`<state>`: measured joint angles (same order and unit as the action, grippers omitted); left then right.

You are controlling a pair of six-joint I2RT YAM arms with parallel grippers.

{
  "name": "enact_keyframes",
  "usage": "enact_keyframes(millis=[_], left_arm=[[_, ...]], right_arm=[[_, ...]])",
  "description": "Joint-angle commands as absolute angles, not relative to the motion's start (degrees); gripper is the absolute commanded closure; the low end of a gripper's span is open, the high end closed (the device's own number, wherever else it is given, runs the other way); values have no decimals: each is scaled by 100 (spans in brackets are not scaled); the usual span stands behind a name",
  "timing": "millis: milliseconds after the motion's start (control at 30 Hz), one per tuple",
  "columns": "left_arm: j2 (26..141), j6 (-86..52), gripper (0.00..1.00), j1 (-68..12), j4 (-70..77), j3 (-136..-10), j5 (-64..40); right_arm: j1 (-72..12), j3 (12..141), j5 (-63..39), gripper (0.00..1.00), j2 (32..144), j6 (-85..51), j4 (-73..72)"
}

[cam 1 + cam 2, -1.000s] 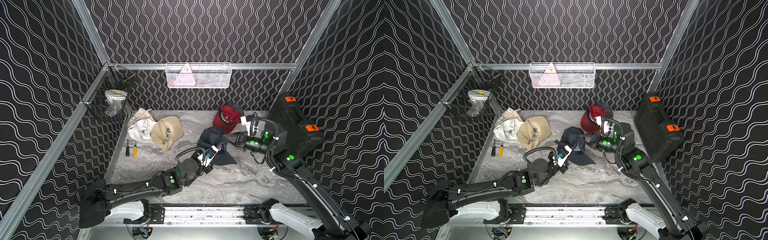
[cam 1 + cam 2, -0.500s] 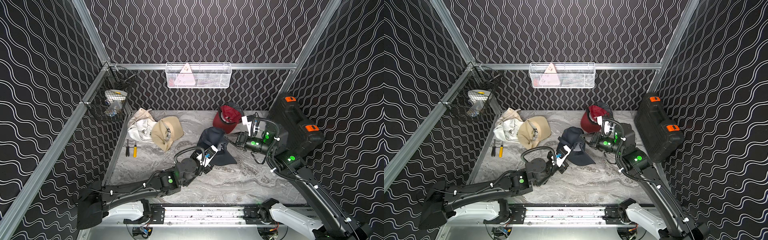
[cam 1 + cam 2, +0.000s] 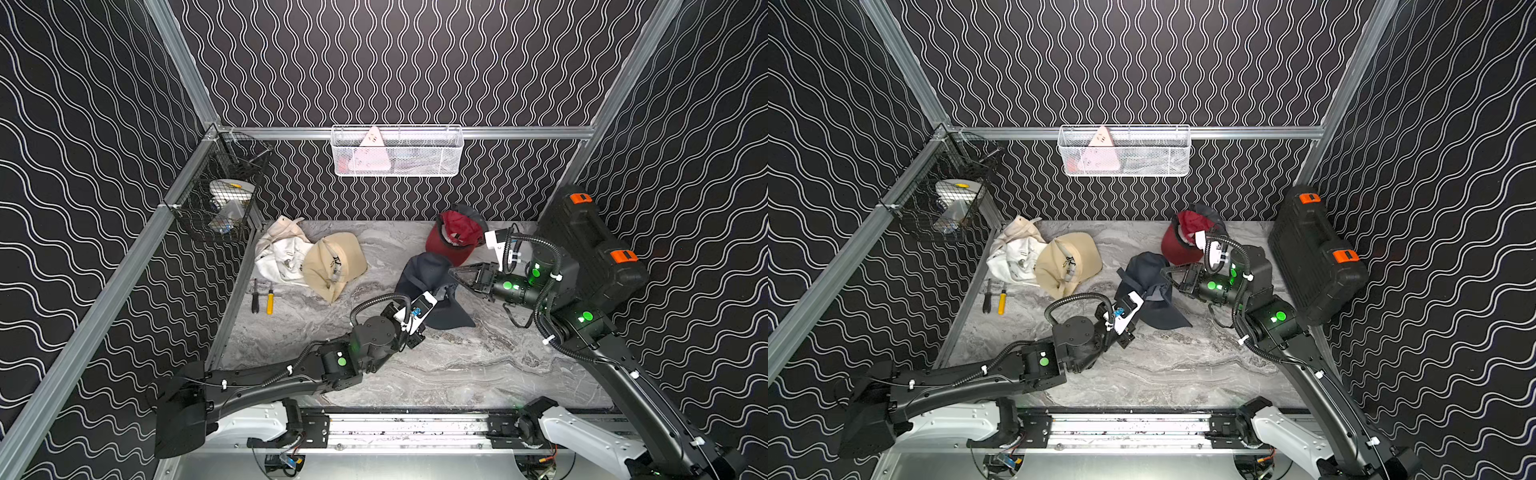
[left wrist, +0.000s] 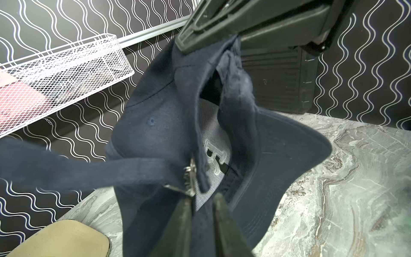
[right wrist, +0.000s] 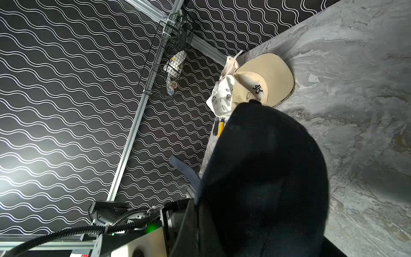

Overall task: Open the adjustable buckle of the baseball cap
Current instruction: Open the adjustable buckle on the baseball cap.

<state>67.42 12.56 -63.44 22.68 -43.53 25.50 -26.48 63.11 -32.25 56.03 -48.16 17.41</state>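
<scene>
While your right end effector [image 3: 454, 271] is clenched on the back rim of the navy fabric baseball cap [image 3: 428, 270], this cap hangs over the middle of the grey marbled bench [image 3: 457, 374]. Your left end effector [image 4: 202, 197] is released: its fingers stand a little apart and empty, just beside the small silver metal buckle [image 4: 189, 175].

The cap looks light and its crown is soft and folds easily; only the brim seems stiff. The buckle is tiny and probably slippery, so take hold of the flat navy strap [image 4: 89, 173] close to it.

You can count four caps: navy, red cap [image 3: 451, 245], beige cap [image 3: 336, 266] and white cap [image 3: 278, 257]. You also have two screwdrivers [image 3: 262, 296], two wire baskets [image 3: 397, 151] and one black plastic case [image 3: 590, 249].
</scene>
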Motion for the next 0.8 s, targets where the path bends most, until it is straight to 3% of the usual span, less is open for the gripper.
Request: enact_keyframes(millis=[0, 133, 233, 600, 767], left_arm=[[6811, 1306, 65, -6346, 2454, -4433, 2621], [6838, 1307, 64, -6342, 2539, -4421, 2678], [6846, 1331, 73, -6346, 2555, -4431, 2698], [6935, 1432, 80, -6339, 2670, -4413, 2853], [6869, 1463, 92, -6337, 2664, -4437, 2821]], right_arm=[[-2645, 6310, -3305, 100, 5611, -4977, 1415], [-2644, 6335, -3322, 100, 5598, -4976, 1408], [-2645, 6355, -3331, 100, 5585, -4965, 1449], [-2645, 6407, -3422, 100, 5504, -5089, 1367], [-2645, 6407, -3437, 100, 5489, -5115, 1360]])
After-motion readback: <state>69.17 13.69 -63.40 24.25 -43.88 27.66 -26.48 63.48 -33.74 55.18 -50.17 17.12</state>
